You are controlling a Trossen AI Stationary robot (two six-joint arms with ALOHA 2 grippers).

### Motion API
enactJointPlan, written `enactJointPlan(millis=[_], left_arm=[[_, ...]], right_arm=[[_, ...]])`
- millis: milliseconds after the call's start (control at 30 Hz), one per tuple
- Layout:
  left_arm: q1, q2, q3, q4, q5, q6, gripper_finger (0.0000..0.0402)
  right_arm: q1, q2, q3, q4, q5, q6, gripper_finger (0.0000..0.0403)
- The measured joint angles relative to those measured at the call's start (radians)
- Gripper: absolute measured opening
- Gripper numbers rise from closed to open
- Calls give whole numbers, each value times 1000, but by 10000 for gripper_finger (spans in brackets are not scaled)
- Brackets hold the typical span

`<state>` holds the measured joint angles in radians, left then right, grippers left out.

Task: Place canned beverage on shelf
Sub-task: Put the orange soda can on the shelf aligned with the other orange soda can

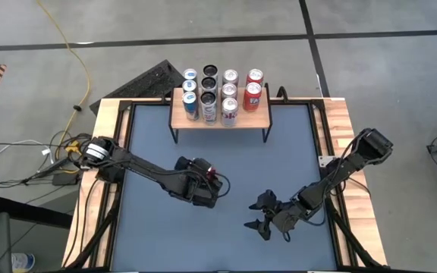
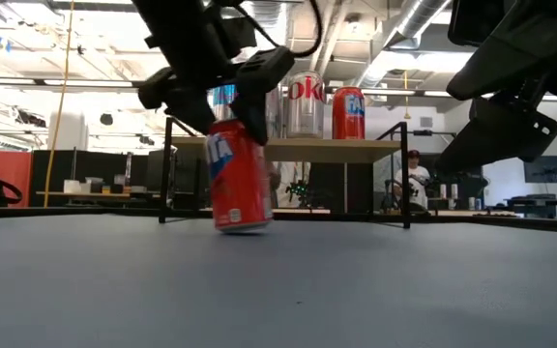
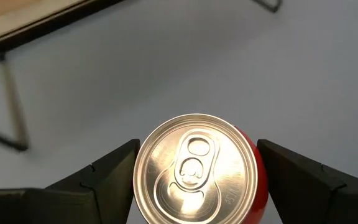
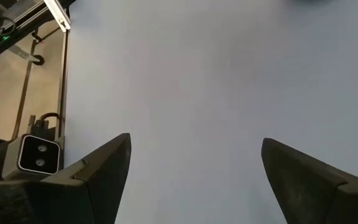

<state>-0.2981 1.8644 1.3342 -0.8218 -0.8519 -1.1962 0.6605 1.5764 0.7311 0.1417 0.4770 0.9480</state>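
A red beverage can [image 2: 238, 174] is held tilted just above the blue-grey table mat, between the shelf and the table's near edge. My left gripper [image 2: 225, 126] is shut on its upper part; from above the gripper [image 1: 207, 186] covers nearly all of the can. The shelf [image 1: 218, 114], a light wooden top on thin black legs, stands at the far edge and carries several upright cans. My right gripper [image 1: 260, 212] hangs open over the mat right of centre, its fingers [image 4: 104, 168] with only bare mat between them. My left gripper pinches the can between its two fingers, one on each side of the wall just below the top rim [image 3: 257, 168]. The fingers slant down at it from the table's left, near side. The can leans with its top tipped over, its bottom rim [image 2: 245, 228] just clear of the mat.
A black speckled panel lies behind the shelf's left end. Wooden side rails [image 1: 105, 129] border the mat. Open mat lies between the held can and the shelf's legs [image 2: 165, 174]. A person [image 2: 414, 179] sits in the room beyond the table.
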Motion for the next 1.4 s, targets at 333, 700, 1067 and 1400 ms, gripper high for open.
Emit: enactJointPlan(millis=[333, 700, 1067, 1400], left_arm=[[-16, 3, 48, -219, 1, -174, 287], [-9, 4, 48, -146, 48, -38, 287], [-8, 0, 51, -20, 99, 80, 301], [-11, 3, 49, -16, 57, 78, 302]], right_arm=[[0, 0, 0, 0, 17, -18, 343], [-1, 1, 0, 0, 24, -33, 343], [-37, 1, 0, 1, 22, -32, 343], [-46, 1, 0, 2, 21, -30, 343]])
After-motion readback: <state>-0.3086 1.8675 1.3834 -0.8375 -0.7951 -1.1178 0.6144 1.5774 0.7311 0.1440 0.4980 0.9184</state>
